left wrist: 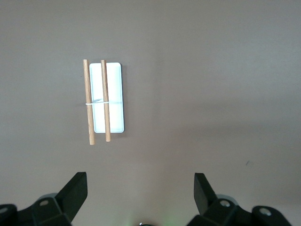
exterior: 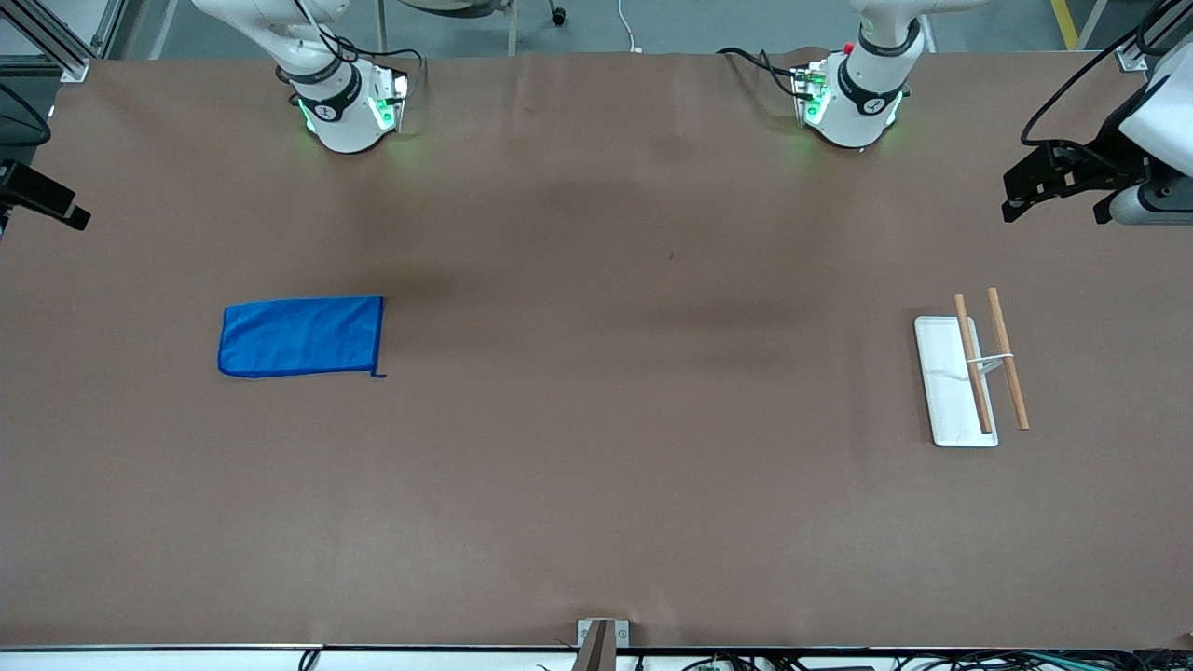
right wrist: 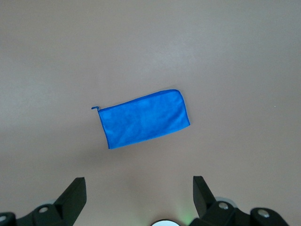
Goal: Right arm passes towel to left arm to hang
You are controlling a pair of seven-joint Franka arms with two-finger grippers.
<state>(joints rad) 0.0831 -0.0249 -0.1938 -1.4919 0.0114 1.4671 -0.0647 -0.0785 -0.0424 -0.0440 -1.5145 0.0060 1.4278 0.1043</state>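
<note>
Towel [exterior: 301,336] lies flat toward the right arm's end: soft, light, limp, best pinched at an edge. Right gripper [right wrist: 138,197] hangs over it, left gripper [left wrist: 140,195] over the rack [exterior: 969,377], both with fingers spread apart and empty.

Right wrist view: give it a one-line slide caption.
Open right gripper hangs above the folded blue towel lying flat on the brown table.

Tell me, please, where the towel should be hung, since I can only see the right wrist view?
Observer: A rack with two wooden bars on a white base stands toward the left arm's end of the table.
Operator: Is the left gripper ready?
Observer: The left gripper hangs over the table by that rack, fingers open and empty.
Operator: Where does the towel lie overall?
Observer: The towel lies flat toward the right arm's end.
</note>
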